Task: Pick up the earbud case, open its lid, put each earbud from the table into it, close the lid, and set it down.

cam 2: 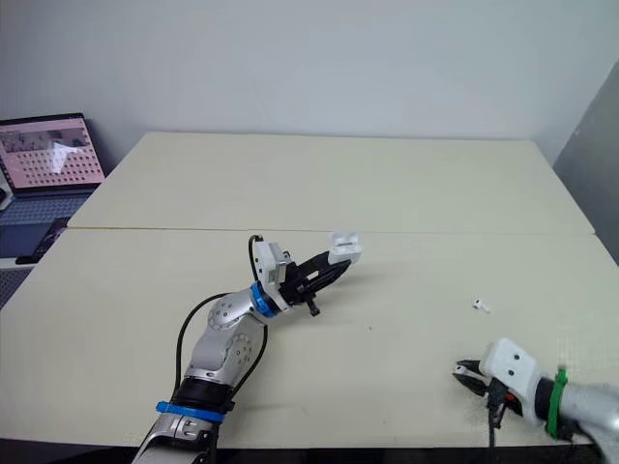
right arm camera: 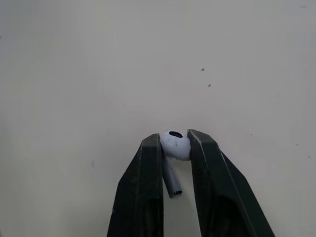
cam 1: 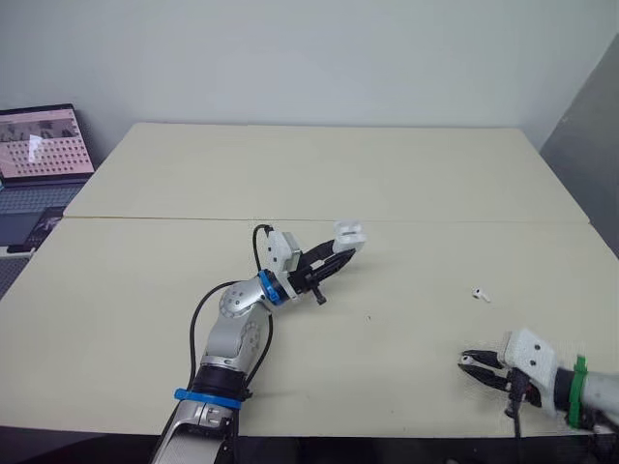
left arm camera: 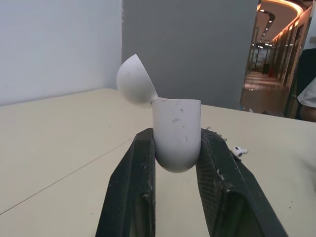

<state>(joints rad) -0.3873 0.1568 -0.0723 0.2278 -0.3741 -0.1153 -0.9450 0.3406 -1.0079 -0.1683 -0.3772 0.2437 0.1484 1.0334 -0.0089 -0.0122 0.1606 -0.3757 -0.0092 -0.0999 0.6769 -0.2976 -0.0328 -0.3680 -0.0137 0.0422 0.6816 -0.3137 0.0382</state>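
**Holding one earbud, with the case open and waiting**

Head cameras: the left pincer (cam 1: 340, 253) is raised over the middle of the desk (cam 1: 406, 174), clamped on the earbud case (cam 1: 350, 232), which sits clear of the surface. The right pincer (cam 1: 476, 363) is low near the front right edge, well apart from the case. A loose earbud (cam 1: 481, 294) lies on the desk between them, nearer the right pincer.

Left wrist: the case stands upright between the two black fingers, gripped around its rounded bottom. Its lid (left arm camera: 134, 79) is hinged back to one side, leaving the mouth open.

Right wrist: this pincer is nearly closed on the held earbud (right arm camera: 174, 145), pinching its bulbous head. The stem hangs down in the gap, above bare desk.

Risks: the pinch is on a smooth, rounded head, so the held earbud could twist or slip out on the way across. The stem must enter its slot first, and a tilted stem would likely jam on the rim. The case is gripped only low down, so pressing into it may rock it or flip the lid shut. The arm's travel passes close to the loose earbud and could sweep it away.

Surface and room: the desk is pale cream and matte, made of two tops meeting at a seam (cam 1: 193, 218), with a few dark specks. A plain white wall stands behind, a grey panel is at the right, and an open laptop (cam 1: 44, 145) sits off to the left.
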